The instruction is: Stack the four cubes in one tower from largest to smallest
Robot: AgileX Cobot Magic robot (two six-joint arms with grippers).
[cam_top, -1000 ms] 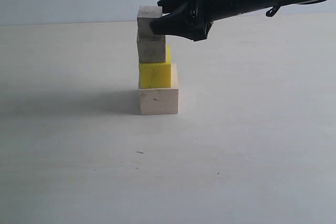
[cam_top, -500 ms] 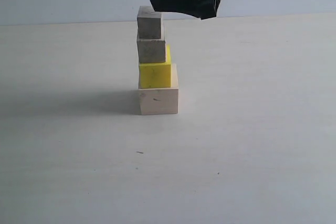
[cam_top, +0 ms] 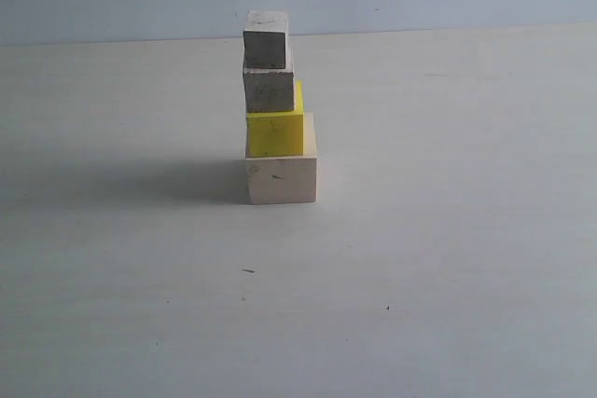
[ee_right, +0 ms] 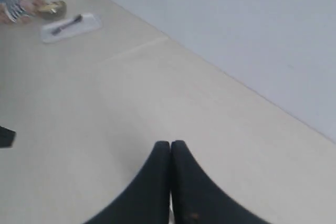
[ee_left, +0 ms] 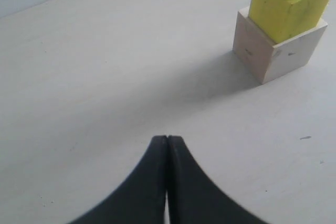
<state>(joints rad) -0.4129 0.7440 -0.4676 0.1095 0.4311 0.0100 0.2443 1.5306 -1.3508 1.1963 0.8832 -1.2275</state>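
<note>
On the pale table (cam_top: 448, 249), the four-cube tower (cam_top: 277, 109) is pictured standing free, left gripper (ee_left: 167, 145) and right gripper (ee_right: 170, 148) both pressed together, empty; it is judged light, rigid, easily toppled, best taken by opposite flat faces

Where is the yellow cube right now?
The yellow cube sits near the exterior view's centre, resting on the large pale cube, under the grainy cube.
</note>
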